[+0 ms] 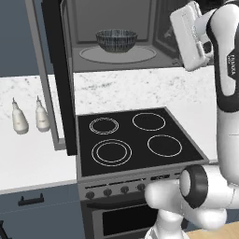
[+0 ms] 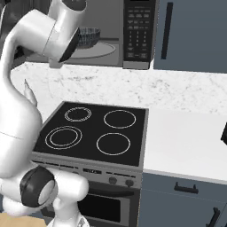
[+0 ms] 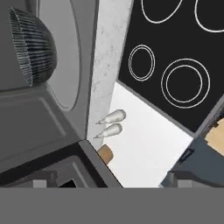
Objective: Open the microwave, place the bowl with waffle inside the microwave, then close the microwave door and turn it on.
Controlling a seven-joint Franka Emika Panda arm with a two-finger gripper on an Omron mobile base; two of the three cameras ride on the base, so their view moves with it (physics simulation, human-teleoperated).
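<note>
sitting on the round glass turntable inside the microwave, right in the middle: the bowl. hanging wide open on the left, sticking out over the counter: the microwave door. standing side by side on the counter next to the stove: two small white bottles. floating in front of the microwave opening: the hand, too hidden to tell if wide or narrow.

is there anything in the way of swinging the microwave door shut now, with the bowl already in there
Yes, the hand and arm in front of the opening block it. The bowl sits well inside on the turntable, behind the opening. The microwave door stands wide open at the left, and the two bottles on the counter lie on its far side.
</note>
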